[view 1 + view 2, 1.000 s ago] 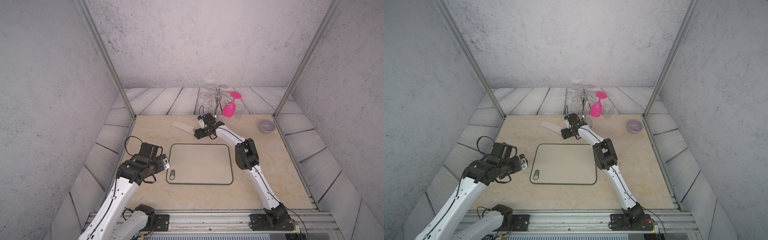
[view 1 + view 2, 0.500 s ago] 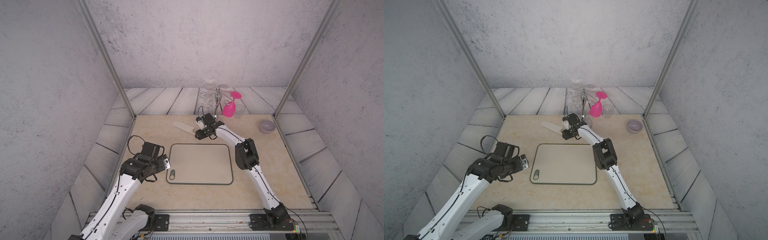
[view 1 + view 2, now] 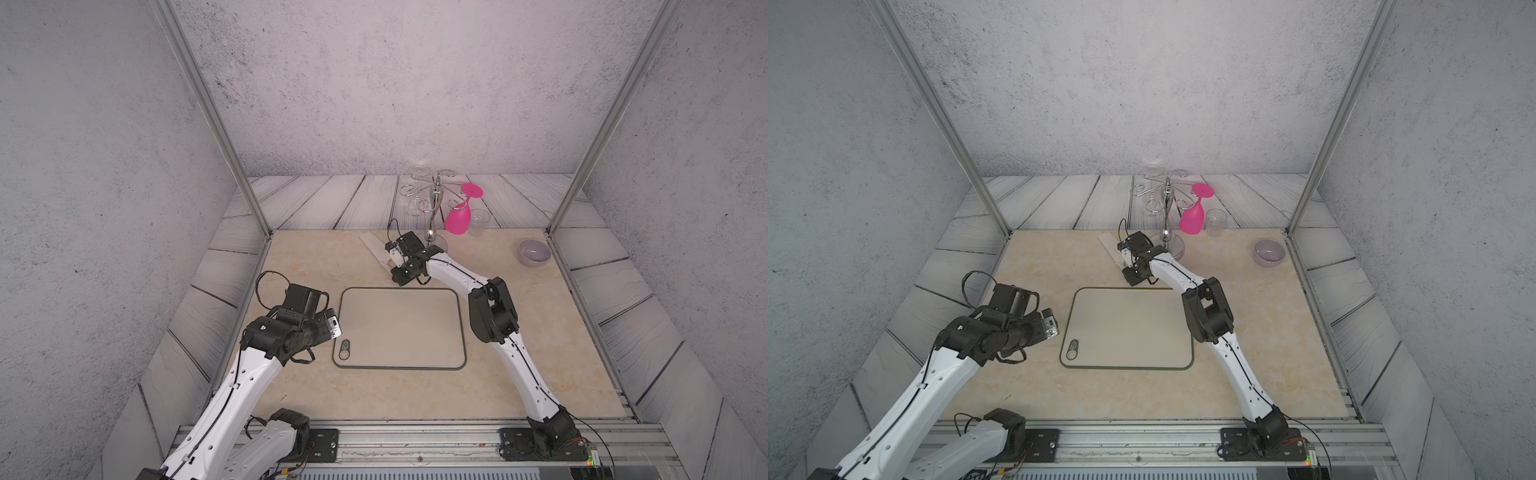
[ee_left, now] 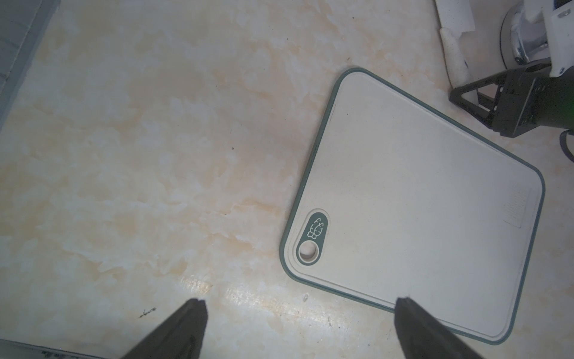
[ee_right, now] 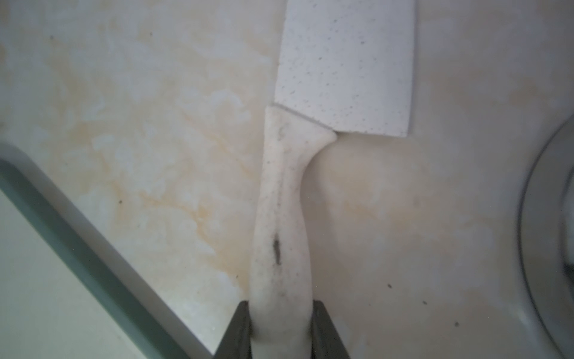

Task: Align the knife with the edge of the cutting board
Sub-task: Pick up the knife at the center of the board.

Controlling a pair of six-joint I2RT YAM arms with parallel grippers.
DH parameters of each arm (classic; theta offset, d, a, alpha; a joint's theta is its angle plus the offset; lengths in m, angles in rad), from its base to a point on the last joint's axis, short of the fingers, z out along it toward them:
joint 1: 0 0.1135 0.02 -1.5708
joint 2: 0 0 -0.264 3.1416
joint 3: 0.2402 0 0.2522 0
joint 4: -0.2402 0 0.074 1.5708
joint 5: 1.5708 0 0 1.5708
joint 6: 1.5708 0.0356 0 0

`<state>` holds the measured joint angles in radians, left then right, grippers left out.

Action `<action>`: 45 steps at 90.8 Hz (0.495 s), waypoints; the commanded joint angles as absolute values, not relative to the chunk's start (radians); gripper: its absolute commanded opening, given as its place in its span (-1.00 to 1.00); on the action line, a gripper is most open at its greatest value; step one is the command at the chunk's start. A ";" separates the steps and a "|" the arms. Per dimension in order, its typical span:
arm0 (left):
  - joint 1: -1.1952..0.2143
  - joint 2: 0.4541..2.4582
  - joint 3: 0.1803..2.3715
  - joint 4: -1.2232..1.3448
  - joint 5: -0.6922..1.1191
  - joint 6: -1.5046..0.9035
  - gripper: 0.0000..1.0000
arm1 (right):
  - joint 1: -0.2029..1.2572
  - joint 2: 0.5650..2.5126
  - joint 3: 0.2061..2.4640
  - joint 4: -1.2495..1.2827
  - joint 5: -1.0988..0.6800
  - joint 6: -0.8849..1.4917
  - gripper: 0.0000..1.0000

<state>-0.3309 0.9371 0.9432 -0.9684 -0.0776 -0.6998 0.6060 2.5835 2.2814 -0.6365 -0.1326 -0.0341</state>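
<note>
The right gripper (image 5: 281,329) is pinched on the handle of the knife (image 5: 344,71), which lies flat on the tabletop (image 3: 374,395) beyond the far edge of the cutting board (image 3: 399,328), angled to that edge and clear of it. The left gripper (image 4: 299,300) hangs spread and empty near the board's logo corner.

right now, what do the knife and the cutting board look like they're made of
The knife: probably plastic or ceramic-coated, matte; blade and handle share one cream colour with dark speckles. The cutting board: likely moulded plastic, smooth matte beige with a grey-green rim and oval logo.
</note>
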 commanded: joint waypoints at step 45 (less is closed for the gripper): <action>-0.322 0.905 0.914 -0.973 -0.080 -0.693 0.99 | 0.643 2.339 2.102 -0.704 -0.154 -0.056 -0.76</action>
<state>-0.3290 0.9173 0.9264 -0.9695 -0.0784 -0.6998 0.6300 2.4424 2.1429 -0.6861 -0.1551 -0.0570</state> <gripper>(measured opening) 0.996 0.244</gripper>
